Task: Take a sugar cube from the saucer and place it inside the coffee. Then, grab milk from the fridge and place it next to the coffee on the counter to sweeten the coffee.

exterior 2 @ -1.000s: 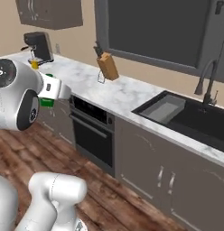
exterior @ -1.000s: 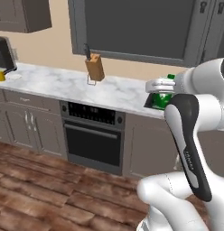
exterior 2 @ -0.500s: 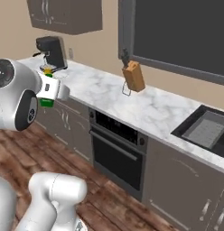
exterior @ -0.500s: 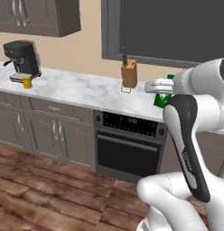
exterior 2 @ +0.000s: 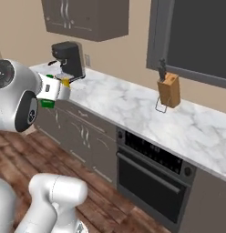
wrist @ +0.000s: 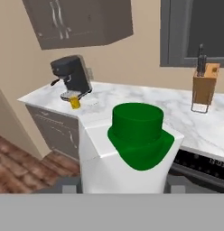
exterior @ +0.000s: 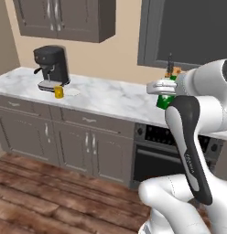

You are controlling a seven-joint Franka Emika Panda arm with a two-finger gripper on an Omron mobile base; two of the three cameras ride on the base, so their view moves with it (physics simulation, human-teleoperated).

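My gripper [wrist: 125, 186] is shut on the milk [wrist: 132, 149], a white carton with a green cap, held upright in front of the hand camera. The milk [exterior: 166, 99] hangs beside the arm above the counter's front edge, and it appears again as milk [exterior 2: 48, 92] at the left. The coffee [exterior: 59, 92], a small yellow mug, stands on the white marble counter [exterior: 110, 98] in front of the coffee machine. A pale saucer [exterior: 72, 92] lies just right of the mug. The coffee [wrist: 75, 103] is far ahead of the hand. The sugar cube is too small to make out. The fridge is out of view.
A black coffee machine [exterior: 52, 67] stands at the counter's left end under dark wall cabinets [exterior: 69, 18]. A wooden knife block [exterior 2: 169, 89] sits further right by the window. A built-in oven [exterior 2: 153, 175] is below the counter, and wood floor lies in front.
The whole picture has shifted: the base has driven left along the counter. The sink has left the view, and the coffee machine and mug have come nearer. The milk stays in my gripper.
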